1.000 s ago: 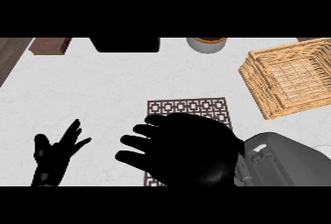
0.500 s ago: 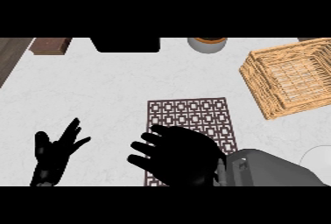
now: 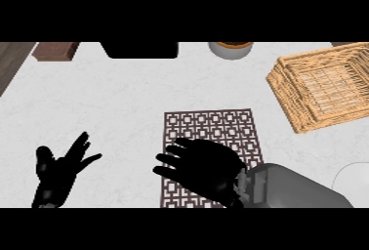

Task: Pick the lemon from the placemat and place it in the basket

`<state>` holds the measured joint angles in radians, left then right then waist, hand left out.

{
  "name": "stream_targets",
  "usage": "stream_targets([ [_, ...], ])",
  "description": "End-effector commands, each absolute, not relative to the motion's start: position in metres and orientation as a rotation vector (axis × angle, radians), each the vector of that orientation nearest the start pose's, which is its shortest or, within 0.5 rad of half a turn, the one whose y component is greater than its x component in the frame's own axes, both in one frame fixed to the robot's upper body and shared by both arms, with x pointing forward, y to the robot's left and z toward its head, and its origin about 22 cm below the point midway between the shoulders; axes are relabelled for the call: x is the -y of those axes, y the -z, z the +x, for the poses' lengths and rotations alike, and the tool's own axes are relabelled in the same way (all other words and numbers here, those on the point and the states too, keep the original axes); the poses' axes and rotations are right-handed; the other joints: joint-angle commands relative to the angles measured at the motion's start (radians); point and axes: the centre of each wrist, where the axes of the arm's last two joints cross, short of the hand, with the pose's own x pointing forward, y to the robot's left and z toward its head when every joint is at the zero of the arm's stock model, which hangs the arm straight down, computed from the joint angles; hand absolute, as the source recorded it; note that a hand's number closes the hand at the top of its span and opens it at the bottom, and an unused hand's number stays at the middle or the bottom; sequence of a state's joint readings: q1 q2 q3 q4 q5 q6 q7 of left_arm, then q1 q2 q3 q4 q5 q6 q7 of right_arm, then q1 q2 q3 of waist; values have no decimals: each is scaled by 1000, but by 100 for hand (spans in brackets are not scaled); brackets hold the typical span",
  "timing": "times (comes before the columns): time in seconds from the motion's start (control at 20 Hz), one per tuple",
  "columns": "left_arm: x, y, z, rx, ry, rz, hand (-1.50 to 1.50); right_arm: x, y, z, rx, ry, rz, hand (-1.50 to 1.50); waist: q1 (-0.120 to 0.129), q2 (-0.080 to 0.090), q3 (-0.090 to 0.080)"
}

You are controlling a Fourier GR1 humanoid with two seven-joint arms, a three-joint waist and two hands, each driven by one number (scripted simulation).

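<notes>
Since the earlier frames the right hand has sunk down toward the table, so more of the patterned placemat shows above it. No lemon can be seen anywhere: the black hand lies over the lower half of the placemat, and whatever sits beneath the palm is hidden, so I cannot tell whether it holds the fruit. Its fingers point left and look bent at their ends, yet whether they close on something cannot be told. Its grey forearm enters from the lower right and is cut off by the edge. Up and to the right of this hand, well apart, stands the wicker basket, tilted in the view, with nothing visible inside. Far to the left rests the left hand, fingers spread and pointing up, on the pale table. Beyond, along the far edge, a round pot and a dark block are cut off.
</notes>
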<state>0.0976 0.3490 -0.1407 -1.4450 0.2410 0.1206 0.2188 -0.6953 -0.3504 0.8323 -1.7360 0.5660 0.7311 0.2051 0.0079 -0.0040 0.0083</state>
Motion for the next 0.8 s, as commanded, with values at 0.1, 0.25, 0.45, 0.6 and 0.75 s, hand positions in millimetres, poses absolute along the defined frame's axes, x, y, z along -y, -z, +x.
stream_targets([
  [0.1, -301, 33, 210, 1014, 48, 160, 0, 79, -114, 263, 1396, -2253, -198, -150, -1, 5, -8],
  [0.25, -285, 59, 198, 1015, 34, 155, 0, 42, -88, 251, 1396, -2251, -212, -150, 3, 7, -8],
  [0.45, -306, 56, 210, 1027, 24, 164, 0, 64, -92, 256, 1415, -2219, -178, -150, -6, 6, -8],
  [0.6, -299, 47, 202, 1015, 34, 140, 0, 62, -85, 252, 1417, -2243, -196, -150, -3, 4, -8],
  [0.75, -308, 55, 202, 1024, 27, 160, 0, 36, -78, 250, 1392, -2271, -202, -150, -1, 5, -8],
])
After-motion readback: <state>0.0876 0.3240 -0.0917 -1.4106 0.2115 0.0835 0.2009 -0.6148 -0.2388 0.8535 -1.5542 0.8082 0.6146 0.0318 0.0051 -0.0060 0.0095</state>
